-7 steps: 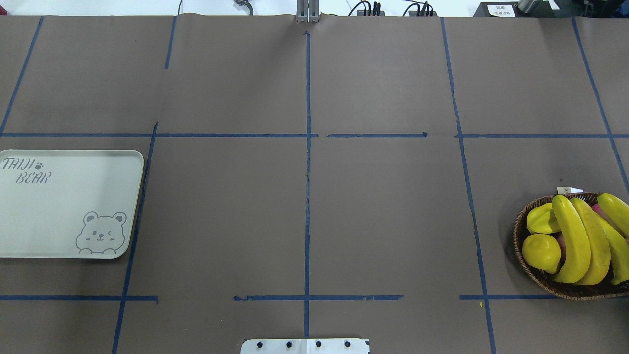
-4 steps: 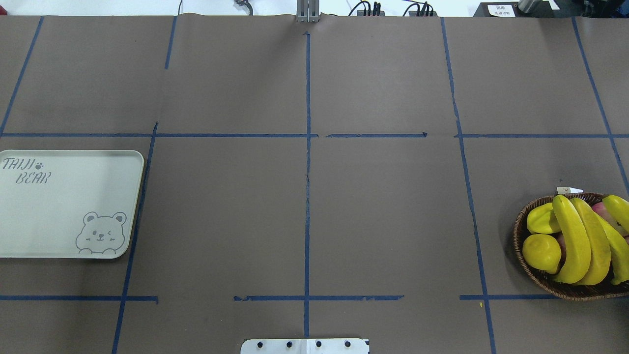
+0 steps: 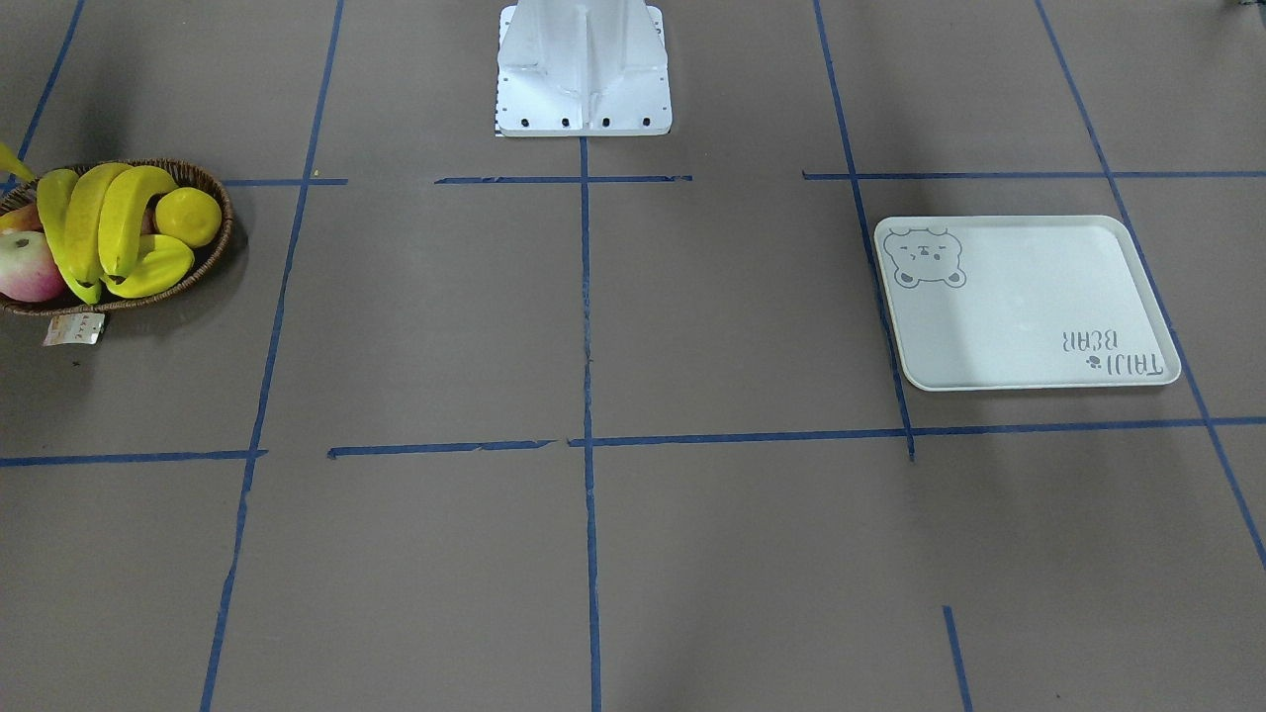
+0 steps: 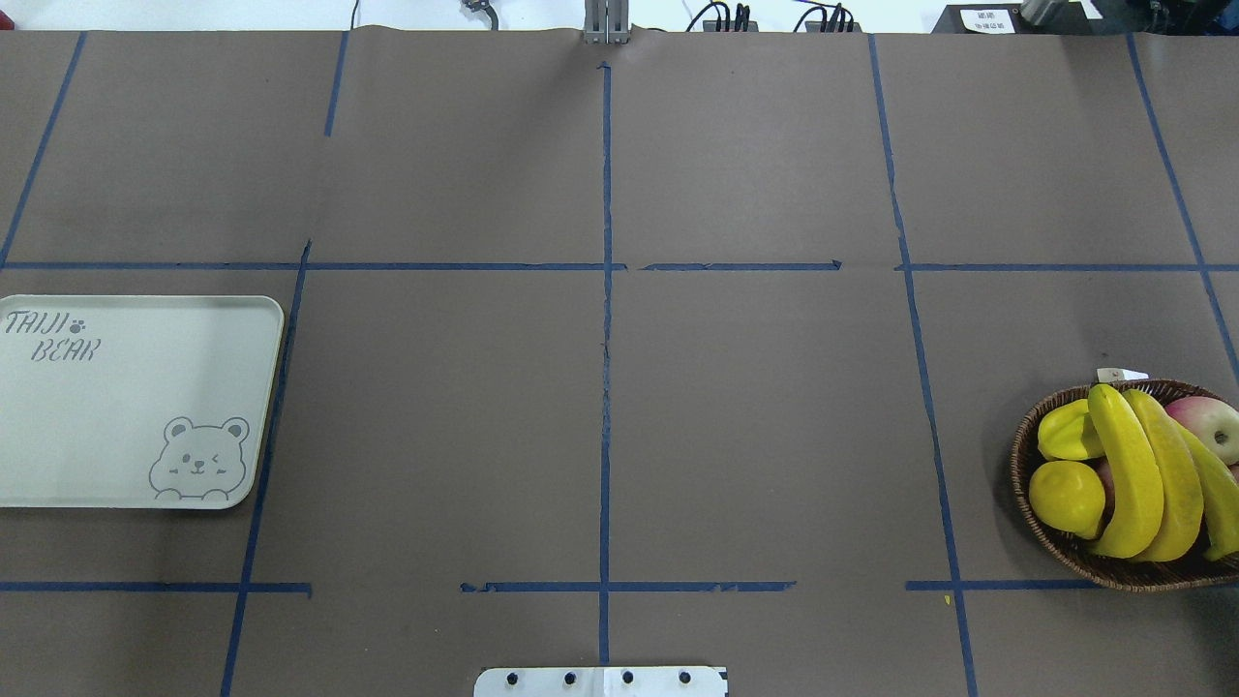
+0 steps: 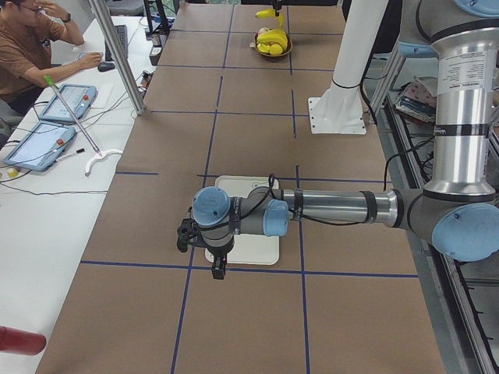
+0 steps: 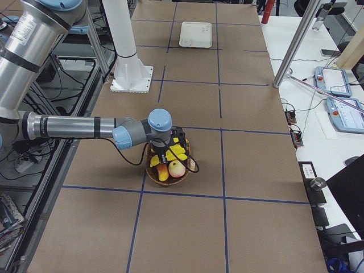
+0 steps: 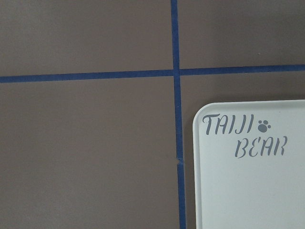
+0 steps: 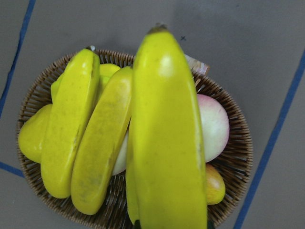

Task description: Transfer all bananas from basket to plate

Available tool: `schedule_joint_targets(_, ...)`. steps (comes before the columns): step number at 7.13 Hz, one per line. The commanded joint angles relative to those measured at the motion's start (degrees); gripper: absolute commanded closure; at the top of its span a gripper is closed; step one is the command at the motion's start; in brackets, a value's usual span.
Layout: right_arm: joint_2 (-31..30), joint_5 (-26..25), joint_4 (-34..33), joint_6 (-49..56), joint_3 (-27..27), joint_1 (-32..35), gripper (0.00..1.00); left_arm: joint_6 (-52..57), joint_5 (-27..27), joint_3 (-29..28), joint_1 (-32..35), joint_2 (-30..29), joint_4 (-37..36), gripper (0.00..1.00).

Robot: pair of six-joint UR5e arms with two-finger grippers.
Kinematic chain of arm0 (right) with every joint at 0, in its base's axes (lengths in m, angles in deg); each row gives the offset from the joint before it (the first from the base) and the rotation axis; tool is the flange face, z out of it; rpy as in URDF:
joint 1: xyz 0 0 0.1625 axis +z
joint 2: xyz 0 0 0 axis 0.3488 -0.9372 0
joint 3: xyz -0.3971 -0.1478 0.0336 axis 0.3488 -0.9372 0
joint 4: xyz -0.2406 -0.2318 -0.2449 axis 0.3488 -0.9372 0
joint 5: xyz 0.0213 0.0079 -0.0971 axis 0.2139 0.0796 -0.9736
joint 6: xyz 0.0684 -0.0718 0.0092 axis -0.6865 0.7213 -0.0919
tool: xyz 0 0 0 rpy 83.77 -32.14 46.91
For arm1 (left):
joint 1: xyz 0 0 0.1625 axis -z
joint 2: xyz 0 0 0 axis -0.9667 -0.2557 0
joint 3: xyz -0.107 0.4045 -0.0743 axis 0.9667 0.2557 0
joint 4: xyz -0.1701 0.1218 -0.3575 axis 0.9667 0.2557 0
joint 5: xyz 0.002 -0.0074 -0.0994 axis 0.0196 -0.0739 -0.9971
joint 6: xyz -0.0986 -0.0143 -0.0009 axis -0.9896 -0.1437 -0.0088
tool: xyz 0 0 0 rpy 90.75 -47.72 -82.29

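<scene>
The wicker basket stands at the table's right edge and holds three bananas side by side. My right gripper hovers over the basket and is shut on a fourth banana, held clear above the fruit. That banana also shows lifted in the exterior left view. The plate lies bare at the left edge. My left gripper hangs over the plate's outer corner; I cannot tell if it is open or shut.
A lemon, a starfruit and a red-green apple share the basket. A paper tag hangs off its rim. The robot's white base plate sits mid-table. An operator sits beside the table.
The banana at the basket's right side has been lifted out of the overhead view, which uncovers the apple. The other fruit and the plate have not moved.
</scene>
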Motion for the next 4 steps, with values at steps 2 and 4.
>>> schedule_joint_targets(2, 9.99, -0.76, -17.96, 11.23, 4.09, 15.14, 1.0, -0.05, -2.27, 0.0, 0.0, 0.09, 0.0, 0.0)
schedule_joint_targets(4, 17.29, 0.47, -18.96, 8.61, 1.92, 15.1, 0.98, 0.12, -4.84, 0.35, 0.0, 0.09, 0.0, 0.0)
